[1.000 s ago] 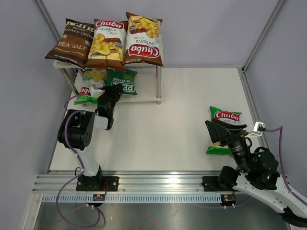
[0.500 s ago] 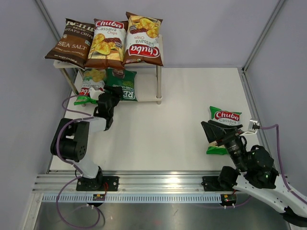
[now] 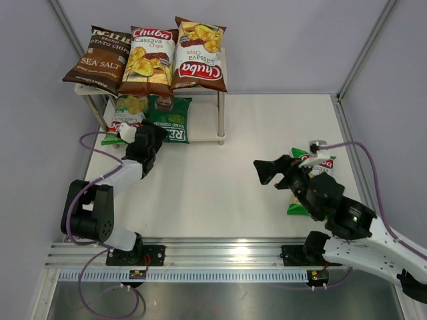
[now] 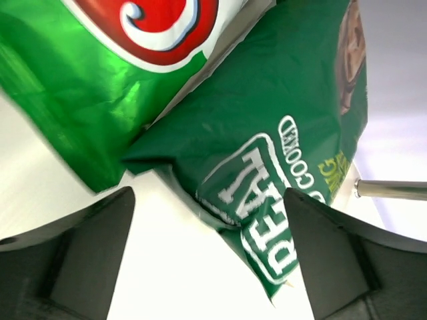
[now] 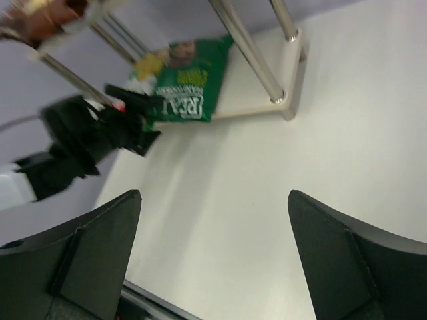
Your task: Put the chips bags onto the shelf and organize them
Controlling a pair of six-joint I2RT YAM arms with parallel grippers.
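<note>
- Bags on the shelf (image 3: 203,123): Sea Salt (image 3: 98,59) and two brown Chubas (image 3: 148,60) (image 3: 199,57) up top; green Chuba (image 3: 127,113) and REAL (image 3: 170,119) below.
- Sixth bag (image 3: 323,162) lies on the counter (image 3: 220,187), well right of the shelf.
- Left pincer (image 4: 208,195) released at REAL's corner; right pincer (image 5: 213,195) released, empty, right of the shelf.
</note>
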